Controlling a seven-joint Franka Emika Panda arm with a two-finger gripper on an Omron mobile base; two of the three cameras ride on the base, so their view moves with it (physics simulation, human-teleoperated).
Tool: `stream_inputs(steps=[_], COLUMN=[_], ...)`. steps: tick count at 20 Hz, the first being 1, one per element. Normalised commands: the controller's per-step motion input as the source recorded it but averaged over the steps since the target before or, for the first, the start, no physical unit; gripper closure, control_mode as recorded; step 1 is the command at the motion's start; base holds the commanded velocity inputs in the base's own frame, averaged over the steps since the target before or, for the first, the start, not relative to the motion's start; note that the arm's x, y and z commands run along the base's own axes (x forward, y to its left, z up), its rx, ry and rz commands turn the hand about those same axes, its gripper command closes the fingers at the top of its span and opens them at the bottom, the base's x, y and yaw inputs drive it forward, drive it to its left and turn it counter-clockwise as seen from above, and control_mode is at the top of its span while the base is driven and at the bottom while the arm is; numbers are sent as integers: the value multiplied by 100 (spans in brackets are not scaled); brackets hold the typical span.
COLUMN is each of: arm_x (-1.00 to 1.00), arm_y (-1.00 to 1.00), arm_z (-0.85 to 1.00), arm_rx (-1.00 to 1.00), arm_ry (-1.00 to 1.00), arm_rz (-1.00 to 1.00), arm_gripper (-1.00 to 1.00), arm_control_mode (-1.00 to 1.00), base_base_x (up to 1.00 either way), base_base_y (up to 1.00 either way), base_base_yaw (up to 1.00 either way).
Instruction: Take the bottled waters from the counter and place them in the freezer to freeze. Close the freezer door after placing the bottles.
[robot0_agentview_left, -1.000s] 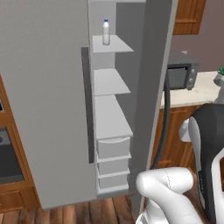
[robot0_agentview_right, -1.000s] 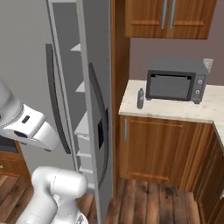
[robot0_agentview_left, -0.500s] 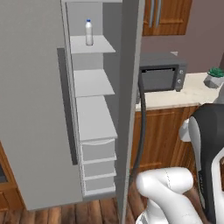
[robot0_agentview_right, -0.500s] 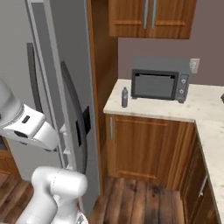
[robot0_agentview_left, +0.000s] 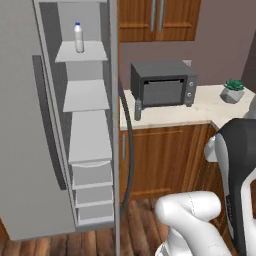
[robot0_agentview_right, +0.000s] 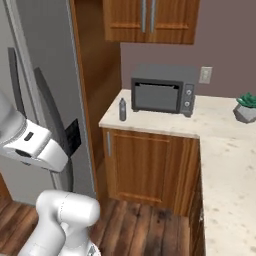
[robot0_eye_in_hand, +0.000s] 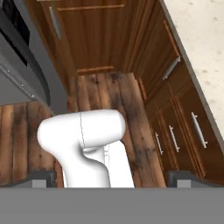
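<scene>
The freezer (robot0_agentview_left: 87, 95) stands open, and a whitish-clear bottled water (robot0_agentview_left: 78, 37) with a blue cap is upright on its top shelf. The freezer door (robot0_agentview_right: 52, 60), with its black dispenser panel (robot0_agentview_right: 72, 137), is swung out; in the left base view it is edge-on (robot0_agentview_left: 114, 150). The darker bottled water (robot0_agentview_left: 138, 109) (robot0_agentview_right: 122, 109) stands on the counter (robot0_agentview_left: 200, 114) (robot0_agentview_right: 220, 135) left of the microwave. My gripper (robot0_eye_in_hand: 113, 180) is open and holds nothing. It points down at the wooden floor and my own base, far from both bottles.
A dark grey microwave (robot0_agentview_left: 162, 84) (robot0_agentview_right: 162, 95) sits at the back of the counter. A small potted plant (robot0_agentview_left: 233, 91) (robot0_agentview_right: 246, 107) stands further right. Wooden cabinets (robot0_agentview_right: 145, 165) with metal handles run under the counter, which turns a corner at the right.
The base has moved, so the fridge has slid left in both base views and the counter with the smoky bottle has come into fuller view. The gripper stays open.
</scene>
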Motion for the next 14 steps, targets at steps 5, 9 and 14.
stream_inputs(steps=[5, 9, 14], arm_x=[0, 0, 0], arm_y=[0, 0, 0], arm_z=[0, 0, 0], arm_rx=[0, 0, 0], arm_ry=[0, 0, 0], arm_rz=[0, 0, 0], arm_gripper=[-100, -100, -100], arm_control_mode=[100, 100, 100], base_base_x=[40, 39, 51], base_base_y=[-51, -27, -22], base_base_yaw=[12, 15, 18])
